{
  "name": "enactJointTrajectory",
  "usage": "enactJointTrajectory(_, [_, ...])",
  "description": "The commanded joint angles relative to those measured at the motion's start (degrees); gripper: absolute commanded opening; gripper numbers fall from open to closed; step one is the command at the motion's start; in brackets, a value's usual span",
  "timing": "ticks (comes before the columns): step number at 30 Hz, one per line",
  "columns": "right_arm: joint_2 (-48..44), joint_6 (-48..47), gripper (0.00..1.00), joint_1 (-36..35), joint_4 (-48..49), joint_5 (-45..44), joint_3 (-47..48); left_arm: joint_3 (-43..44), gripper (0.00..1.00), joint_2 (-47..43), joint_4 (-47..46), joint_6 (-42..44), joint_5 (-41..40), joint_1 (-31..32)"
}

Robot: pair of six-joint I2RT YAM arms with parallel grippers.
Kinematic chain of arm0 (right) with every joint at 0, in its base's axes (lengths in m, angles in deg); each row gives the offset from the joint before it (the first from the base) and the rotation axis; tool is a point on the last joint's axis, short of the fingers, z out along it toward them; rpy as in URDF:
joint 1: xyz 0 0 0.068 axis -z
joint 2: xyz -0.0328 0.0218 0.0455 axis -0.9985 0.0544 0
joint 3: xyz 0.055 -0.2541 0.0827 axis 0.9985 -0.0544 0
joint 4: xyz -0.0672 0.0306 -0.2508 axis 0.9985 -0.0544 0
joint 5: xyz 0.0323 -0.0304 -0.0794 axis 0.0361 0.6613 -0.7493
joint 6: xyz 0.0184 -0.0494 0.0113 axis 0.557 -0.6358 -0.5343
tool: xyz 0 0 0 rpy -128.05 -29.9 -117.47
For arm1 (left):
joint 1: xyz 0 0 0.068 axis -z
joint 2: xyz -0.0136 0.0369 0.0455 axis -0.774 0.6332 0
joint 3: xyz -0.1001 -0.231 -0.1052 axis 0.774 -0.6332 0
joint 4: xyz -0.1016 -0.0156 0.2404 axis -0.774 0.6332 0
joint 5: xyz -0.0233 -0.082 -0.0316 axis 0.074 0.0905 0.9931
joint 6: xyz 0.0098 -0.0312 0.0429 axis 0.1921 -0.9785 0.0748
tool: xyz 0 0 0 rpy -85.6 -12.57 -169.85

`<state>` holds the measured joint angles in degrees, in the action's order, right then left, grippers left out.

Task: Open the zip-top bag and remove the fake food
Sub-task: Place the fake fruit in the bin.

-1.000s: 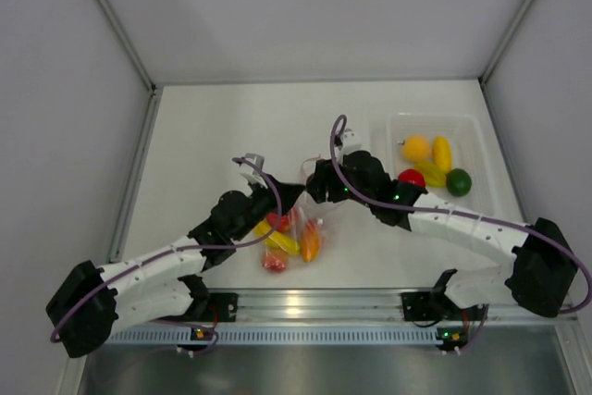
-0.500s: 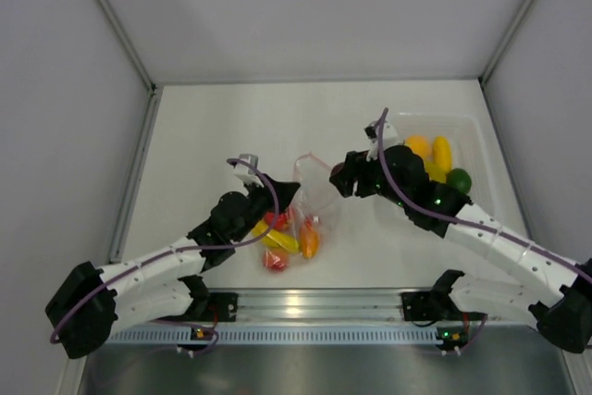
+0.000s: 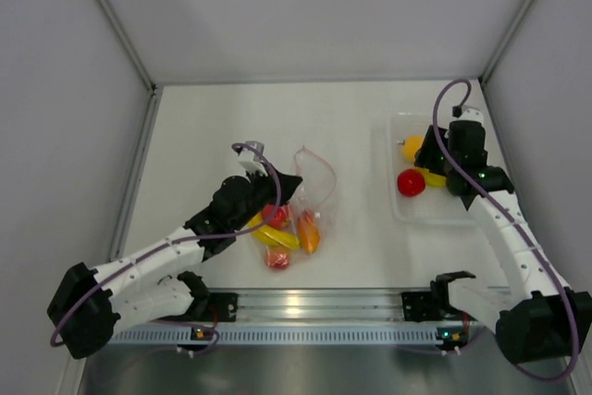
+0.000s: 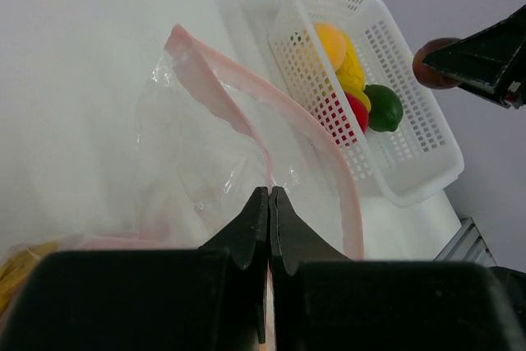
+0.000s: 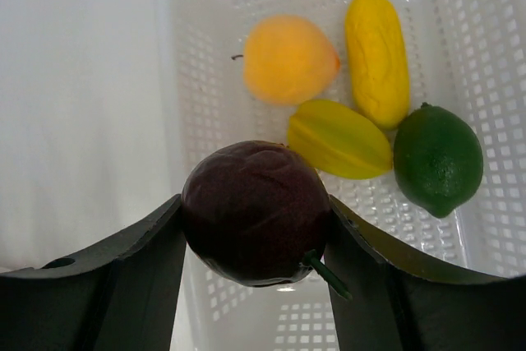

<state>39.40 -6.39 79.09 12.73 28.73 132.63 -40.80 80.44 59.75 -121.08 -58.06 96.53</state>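
The zip-top bag point(image 3: 316, 184) lies mid-table, its pink zip edge open; it also shows in the left wrist view point(image 4: 214, 141). My left gripper point(image 3: 287, 188) is shut on the bag's zip edge point(image 4: 269, 191). Fake food remains in the bag: a yellow banana point(image 3: 277, 237), an orange piece point(image 3: 309, 238) and red pieces point(image 3: 276, 260). My right gripper point(image 3: 438, 166) is shut on a dark purple fruit point(image 5: 255, 211) and holds it above the near-left part of the white perforated tray point(image 5: 205, 80).
The tray point(image 3: 467, 217) at the right holds a peach-orange fruit point(image 5: 288, 59), a yellow piece point(image 5: 376, 55), a yellow-green piece point(image 5: 339, 139), a lime point(image 5: 437, 158) and a red fruit point(image 3: 411, 182). Walls close the table on three sides.
My right arm has swung from the bag's mouth to the right, carrying the dark purple fruit over the tray. My left gripper has kept its hold on the bag.
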Motion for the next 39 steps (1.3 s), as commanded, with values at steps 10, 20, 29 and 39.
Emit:
enactJointTrajectory(10, [3.33,0.84,0.27,0.94,-9.10,-7.63,-4.56,10.58,0.00,4.84,8.40,2.40,7.59,-6.89])
enactJointTrajectory(20, [1.40,2.86,0.54,1.38,-12.18,-12.46,-8.51,13.57,0.00,4.22,12.45,4.33,10.58,-7.15])
enactJointTrajectory(29, [-1.95,1.72,0.90,1.29,-12.27,-12.46,-7.38,17.43,0.00,7.03,13.07,7.05,17.59,-7.59])
enactJointTrajectory(39, [-15.29,1.89,0.99,1.29,0.79,9.53,-6.75,40.16,0.00,22.58,29.84,19.36,42.53,-16.90])
